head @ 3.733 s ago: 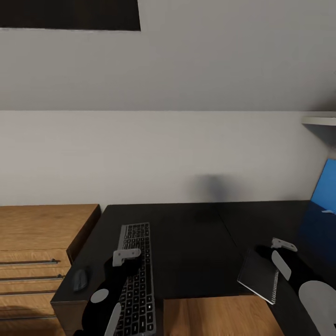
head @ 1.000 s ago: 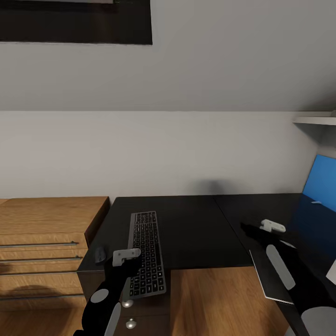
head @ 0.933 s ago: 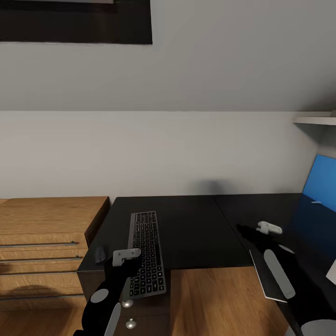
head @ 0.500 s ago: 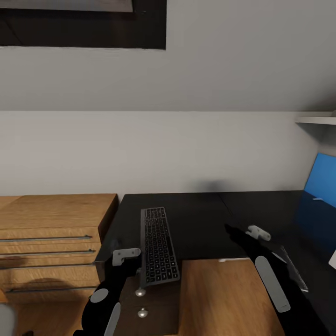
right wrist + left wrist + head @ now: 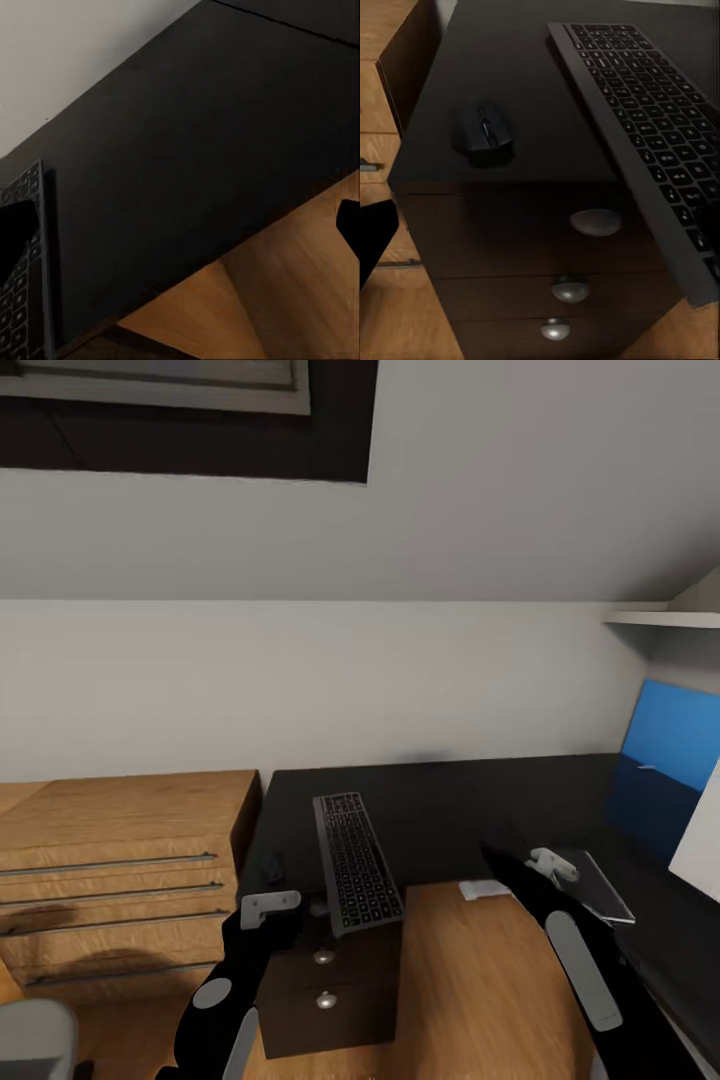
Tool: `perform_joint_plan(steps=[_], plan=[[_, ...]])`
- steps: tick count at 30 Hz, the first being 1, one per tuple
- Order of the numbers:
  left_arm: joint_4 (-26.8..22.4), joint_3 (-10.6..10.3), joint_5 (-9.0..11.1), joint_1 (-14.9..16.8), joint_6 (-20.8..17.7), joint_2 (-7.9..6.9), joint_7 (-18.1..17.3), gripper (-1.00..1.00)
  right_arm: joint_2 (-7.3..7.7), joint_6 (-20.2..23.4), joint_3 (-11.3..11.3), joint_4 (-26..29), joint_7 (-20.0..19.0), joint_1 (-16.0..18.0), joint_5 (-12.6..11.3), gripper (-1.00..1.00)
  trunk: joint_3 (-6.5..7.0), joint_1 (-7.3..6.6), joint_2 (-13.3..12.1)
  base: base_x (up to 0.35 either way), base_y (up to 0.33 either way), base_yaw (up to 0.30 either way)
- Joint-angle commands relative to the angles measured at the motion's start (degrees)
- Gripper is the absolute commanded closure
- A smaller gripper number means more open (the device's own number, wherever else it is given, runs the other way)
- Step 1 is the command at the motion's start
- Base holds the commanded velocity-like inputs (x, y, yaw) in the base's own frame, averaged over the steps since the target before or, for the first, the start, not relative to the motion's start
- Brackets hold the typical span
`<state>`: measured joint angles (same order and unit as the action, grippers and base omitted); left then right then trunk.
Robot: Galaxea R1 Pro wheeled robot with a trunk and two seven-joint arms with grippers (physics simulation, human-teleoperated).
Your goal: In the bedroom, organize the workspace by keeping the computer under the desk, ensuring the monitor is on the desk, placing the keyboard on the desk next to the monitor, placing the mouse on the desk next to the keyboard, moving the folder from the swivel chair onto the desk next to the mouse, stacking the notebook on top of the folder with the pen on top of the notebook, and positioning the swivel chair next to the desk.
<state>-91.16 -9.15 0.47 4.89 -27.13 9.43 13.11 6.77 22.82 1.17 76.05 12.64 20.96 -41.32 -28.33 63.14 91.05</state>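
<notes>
A grey keyboard [image 5: 357, 860] lies lengthwise at the left end of the black desk [image 5: 450, 810], its near end hanging over the front edge. A dark mouse [image 5: 272, 870] sits to its left; it appears close up as the mouse [image 5: 484, 129] beside the keyboard [image 5: 649, 112]. A thin grey notebook [image 5: 597, 880] rests at the inner corner of the desk. The blue monitor [image 5: 668, 755] stands at the far right. My left gripper [image 5: 275, 915] hovers before the desk's drawers, open and empty. My right gripper [image 5: 497, 856] is open over the desk edge, left of the notebook, with its fingertips [image 5: 15, 234] spread wide.
A wooden dresser [image 5: 120, 860] with long handles stands left of the desk. Drawer knobs [image 5: 594, 222] face me under the keyboard. A small white object [image 5: 483, 888] lies below the desk's front edge. A white shelf [image 5: 650, 618] hangs at the right. A grey rounded shape [image 5: 35, 1040] sits at the lower left.
The whole view has pulled back and turned, so the desk looks farther off and its drawers show. My right arm has moved to the left of the notebook. The left arm holds its pose.
</notes>
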Motion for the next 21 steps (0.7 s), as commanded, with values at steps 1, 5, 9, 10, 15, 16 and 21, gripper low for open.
perform_joint_plan(steps=[1,5,9,10,15,16,21], plan=[[-0.07,-0.08,0.07,0.04,-0.30,-0.02,0.34,-1.00,0.00,0.15,0.03,-0.16,0.44,0.05,-0.60,-1.00,-0.04,-0.02,0.04,-0.218,0.263,-0.273],[-0.07,-0.08,0.06,0.04,-0.31,-0.02,0.34,-1.00,-0.02,-0.38,0.97,-1.02,0.45,0.05,-0.61,-1.00,0.05,-0.02,0.04,-0.213,0.243,-0.279],[-0.07,-0.08,0.06,0.04,-0.35,-0.02,0.34,-1.00,-0.09,-0.74,2.71,-1.43,0.46,0.05,-0.65,-1.00,0.11,-0.02,0.04,-0.118,0.110,-0.236],[-0.07,-0.08,0.06,0.04,-0.36,-0.02,0.34,-1.00,-0.10,-0.78,3.01,-1.55,0.46,0.05,-0.66,-1.00,0.12,-0.02,0.04,-0.048,0.044,-0.118],[-0.07,-0.08,0.06,0.04,-0.38,-0.02,0.34,-1.00,-0.10,-0.91,5.29,-2.71,0.39,0.05,-1.61,-1.00,0.12,-0.02,0.04,-0.015,0.014,-0.037],[-0.07,-0.08,0.06,0.04,-0.38,-0.02,0.34,-1.00,-0.10,-0.92,5.84,-2.79,0.35,0.05,-2.03,-1.00,0.13,-0.02,0.04,-0.004,0.004,-0.010],[-0.07,-0.16,0.06,0.04,-0.38,-0.02,0.34,-1.00,-0.23,-2.27,6.43,-3.13,0.32,0.05,-2.57,-1.00,0.13,-0.02,0.04,-0.001,0.000,-0.001]])
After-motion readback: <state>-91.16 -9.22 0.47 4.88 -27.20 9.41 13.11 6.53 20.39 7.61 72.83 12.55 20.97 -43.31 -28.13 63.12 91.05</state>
